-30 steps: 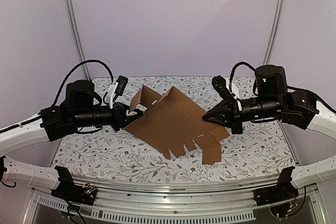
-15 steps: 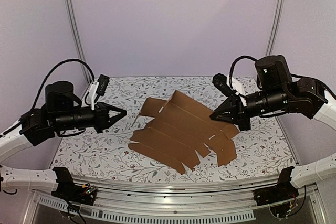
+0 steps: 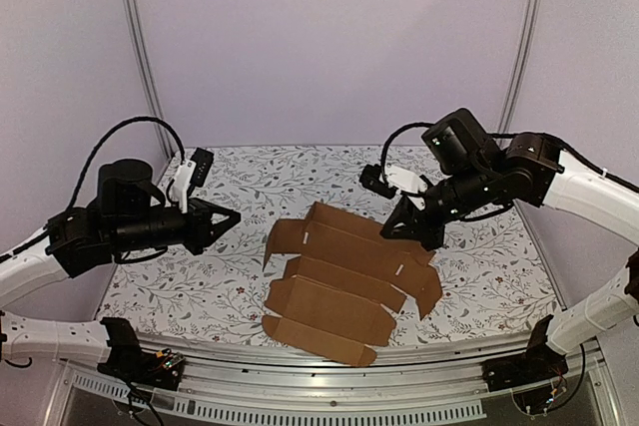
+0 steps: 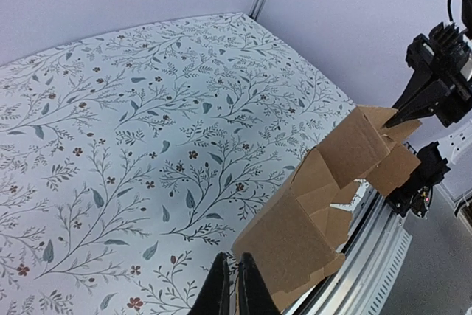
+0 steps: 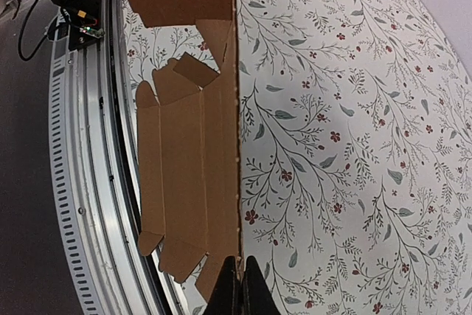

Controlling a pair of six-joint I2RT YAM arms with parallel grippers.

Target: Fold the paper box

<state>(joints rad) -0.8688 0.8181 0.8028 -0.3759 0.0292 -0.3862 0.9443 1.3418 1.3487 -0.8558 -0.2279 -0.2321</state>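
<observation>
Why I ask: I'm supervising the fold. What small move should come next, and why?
Probably open the left tool and move it toward the near left flap of the paper box. The right tool pinches the far right edge, while the left tool hangs shut and empty beside the sheet, whose panels lie mostly unfolded.

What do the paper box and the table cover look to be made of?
The paper box is thin brown cardboard, matte and unprinted, with die-cut notches and crease lines. The table cover looks like printed cloth or vinyl, matte, with a leaf-and-flower pattern; which, I cannot tell.
</observation>
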